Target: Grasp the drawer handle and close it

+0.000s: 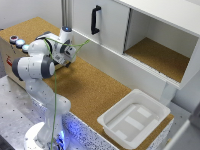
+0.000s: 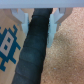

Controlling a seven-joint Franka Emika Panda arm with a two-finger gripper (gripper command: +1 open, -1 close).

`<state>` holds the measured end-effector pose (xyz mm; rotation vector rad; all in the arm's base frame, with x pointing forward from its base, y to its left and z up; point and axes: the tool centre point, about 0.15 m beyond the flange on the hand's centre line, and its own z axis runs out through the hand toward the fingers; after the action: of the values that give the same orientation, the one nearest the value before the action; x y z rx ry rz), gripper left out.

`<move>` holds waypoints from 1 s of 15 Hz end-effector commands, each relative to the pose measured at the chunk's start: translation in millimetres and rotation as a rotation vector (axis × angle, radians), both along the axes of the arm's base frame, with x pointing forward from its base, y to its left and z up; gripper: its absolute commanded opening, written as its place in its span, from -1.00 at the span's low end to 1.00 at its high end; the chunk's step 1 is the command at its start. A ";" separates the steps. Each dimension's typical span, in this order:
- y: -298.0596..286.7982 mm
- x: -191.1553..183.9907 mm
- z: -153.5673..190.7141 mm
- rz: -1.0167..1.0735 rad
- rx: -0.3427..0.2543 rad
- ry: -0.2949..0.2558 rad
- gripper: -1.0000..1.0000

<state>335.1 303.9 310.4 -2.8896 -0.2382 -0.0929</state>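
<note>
The black drawer handle [image 1: 95,20] stands upright on the white cabinet front [image 1: 107,22] at the back of the exterior view. My gripper [image 1: 68,58] hangs low over the cork tabletop [image 1: 95,90], to the exterior view's left of the cabinet and well apart from that handle. In the wrist view my gripper [image 2: 39,22] has a pale finger on either side of a blurred black bar [image 2: 34,52] that fills the gap between them. Whether the fingers [image 2: 21,21] press on the bar is unclear. What the bar is cannot be made out.
An open cabinet compartment [image 1: 160,55] with a cork floor lies at the exterior view's right. A white tray [image 1: 134,119] sits at the table's near right corner. A box with coloured buttons [image 1: 17,41] stands at the left. A blue pattern [image 2: 7,45] marks the tan surface beside the bar.
</note>
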 end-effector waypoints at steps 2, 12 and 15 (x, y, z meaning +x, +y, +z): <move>45.4 -36.2 -9.8 -0.009 -0.005 0.017 -1.00; 25.2 -56.6 30.1 -0.090 0.042 -0.054 1.00; 14.3 -61.6 44.6 -0.114 0.043 -0.077 1.00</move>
<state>296.0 339.7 337.6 -2.8830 -0.1481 -0.1185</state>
